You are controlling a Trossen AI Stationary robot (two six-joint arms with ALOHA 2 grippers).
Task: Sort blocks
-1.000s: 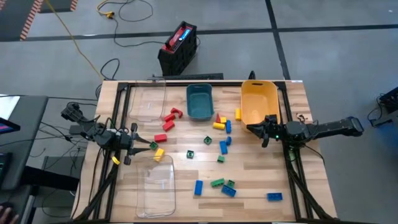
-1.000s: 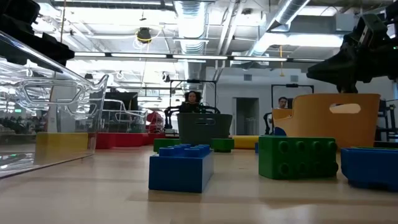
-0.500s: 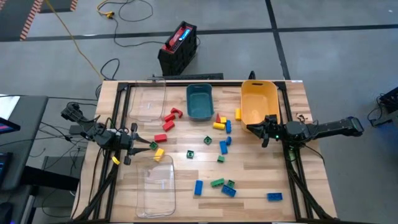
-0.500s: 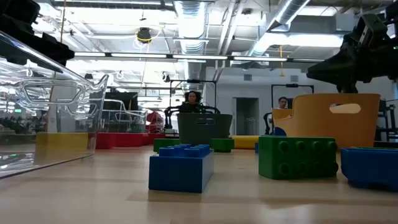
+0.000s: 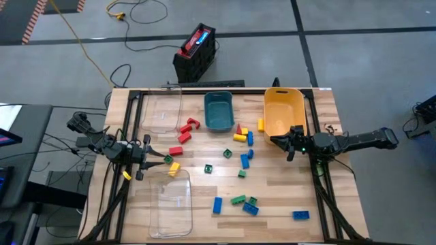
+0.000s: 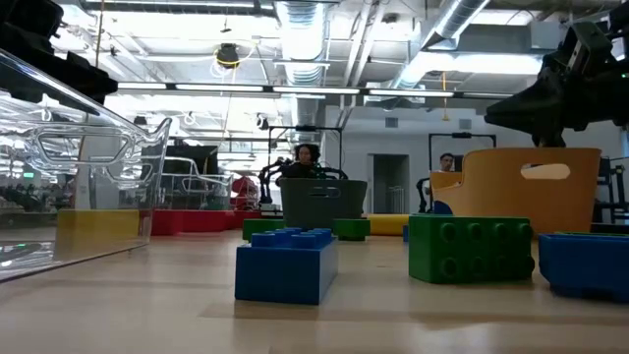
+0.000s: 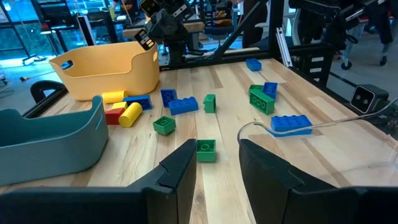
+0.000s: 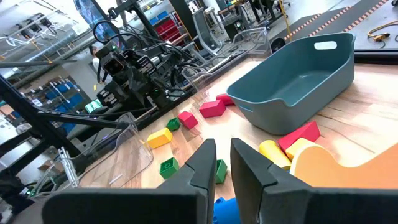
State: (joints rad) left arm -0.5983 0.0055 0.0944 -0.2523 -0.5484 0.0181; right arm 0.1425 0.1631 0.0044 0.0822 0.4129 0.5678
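High view shows the wooden table point(image 5: 286, 197) as the landmark for everything else, with four containers ranged on it: a yellow bin point(image 5: 283, 111) and a teal bin point(image 5: 219, 110) along the table's far edge, and two clear trays, one point(image 5: 161, 111) at the far left corner and one point(image 5: 169, 202) at the near left, presumably so each colour gets its own place. None of them seems to hold anything yet, so the sorting looks barely begun. The left gripper point(image 5: 147, 157) hangs over the table's left edge between the two trays, its fingers a narrow gap apart and empty; the right gripper point(image 5: 282, 142) sits at the table's right side just beside the near end of the yellow bin, fingers almost together and holding nothing. Both point inward at the work, probably poised to choose a piece. The blocks point(image 5: 244, 160) lie loose across the table's middle: reds toward the far left, yellows and blues near the teal bin, greens and blues toward the near edge.
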